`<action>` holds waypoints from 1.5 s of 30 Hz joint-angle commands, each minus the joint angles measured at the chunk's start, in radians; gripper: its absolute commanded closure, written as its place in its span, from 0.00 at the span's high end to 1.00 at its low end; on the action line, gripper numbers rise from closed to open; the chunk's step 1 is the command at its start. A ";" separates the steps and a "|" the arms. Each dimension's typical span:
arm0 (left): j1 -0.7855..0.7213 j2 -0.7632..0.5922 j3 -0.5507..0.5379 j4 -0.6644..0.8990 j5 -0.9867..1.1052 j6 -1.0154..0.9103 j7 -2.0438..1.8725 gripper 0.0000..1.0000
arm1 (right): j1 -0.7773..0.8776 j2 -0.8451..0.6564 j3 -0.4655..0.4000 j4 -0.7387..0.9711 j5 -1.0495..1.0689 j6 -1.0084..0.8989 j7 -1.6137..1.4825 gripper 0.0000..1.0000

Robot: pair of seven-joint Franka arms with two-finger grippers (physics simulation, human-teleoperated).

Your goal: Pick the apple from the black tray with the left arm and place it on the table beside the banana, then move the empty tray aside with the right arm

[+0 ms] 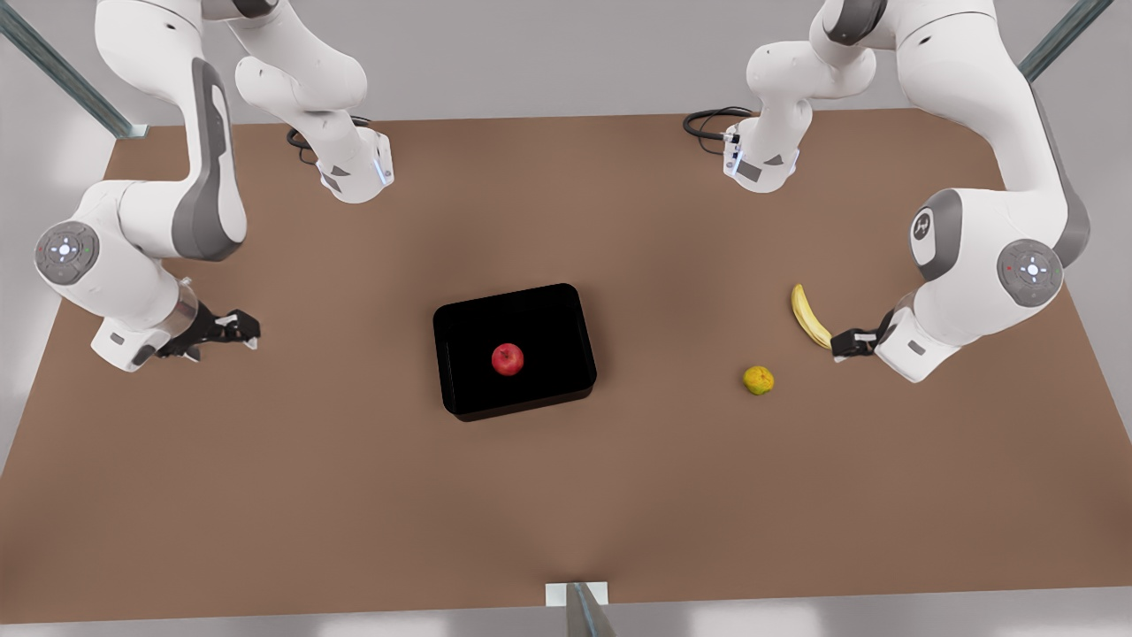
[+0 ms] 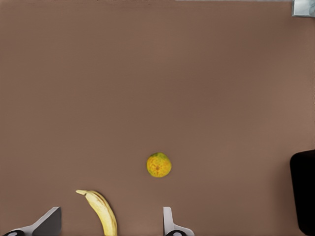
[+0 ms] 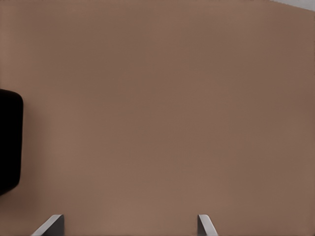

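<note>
Apple sits mid-floor in the black tray at table centre — not yet touched. Left gripper hangs spread and empty over the banana, near the citrus, well apart from its target. Right gripper waits — fingers parted, empty — on the front view's left, tray between the arms.

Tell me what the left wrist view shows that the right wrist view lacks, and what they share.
Only the left wrist view: the banana lying between the open fingers of the left gripper, and a yellow-green citrus fruit beyond it. Only the right wrist view: the right gripper, open over bare wood. Both share the brown table and an edge of the black tray.
</note>
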 commanded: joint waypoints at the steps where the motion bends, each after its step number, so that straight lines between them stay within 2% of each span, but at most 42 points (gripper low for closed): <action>1: -0.008 0.000 0.000 -0.004 -0.003 0.022 0.059 1.00 | 0.003 -0.001 0.000 0.003 0.000 0.040 -0.107 1.00; 4: -0.077 0.002 -0.002 -0.002 -0.004 0.026 0.047 1.00 | 0.003 -0.001 0.000 0.003 0.000 0.042 -0.107 1.00; 7: -0.370 0.031 -0.002 0.012 -0.006 0.053 -0.396 1.00 | 0.003 0.001 0.000 0.003 0.000 0.042 -0.107 1.00; 11: -0.570 0.163 0.000 0.019 0.048 0.179 -0.770 1.00 | 0.003 0.001 0.000 0.003 -0.001 0.042 -0.107 1.00; 13: -0.640 0.214 0.000 0.027 0.049 0.303 -0.912 1.00 | 0.003 0.001 0.000 0.004 -0.001 0.042 -0.107 1.00; 15: -0.709 0.312 0.000 0.116 0.108 0.332 -1.025 1.00 | 0.003 0.001 0.000 0.003 -0.001 0.042 -0.107 1.00; 25: -0.810 0.487 0.002 0.119 0.157 0.532 -1.339 1.00 | 0.003 0.002 0.000 0.004 -0.001 0.042 -0.107 1.00; 26: -0.820 0.523 0.003 0.148 0.180 0.575 -1.373 1.00 | 0.003 0.002 0.000 0.003 -0.001 0.042 -0.107 1.00; 28: -0.832 0.668 0.009 0.393 0.180 0.507 -1.344 1.00 | 0.003 0.002 0.000 0.003 -0.001 0.040 -0.107 1.00; 32: -0.800 0.648 0.008 0.453 0.171 0.343 -1.180 1.00 | 0.003 0.002 0.000 0.003 -0.001 0.042 -0.107 1.00; 38: -0.849 0.668 -0.014 0.476 0.180 0.358 -1.186 1.00 | 0.003 0.002 0.000 0.003 -0.001 0.042 -0.107 1.00; 45: -0.875 0.752 -0.003 0.476 0.180 0.480 -1.182 1.00 | 0.003 0.004 0.000 0.003 -0.001 0.042 -0.107 1.00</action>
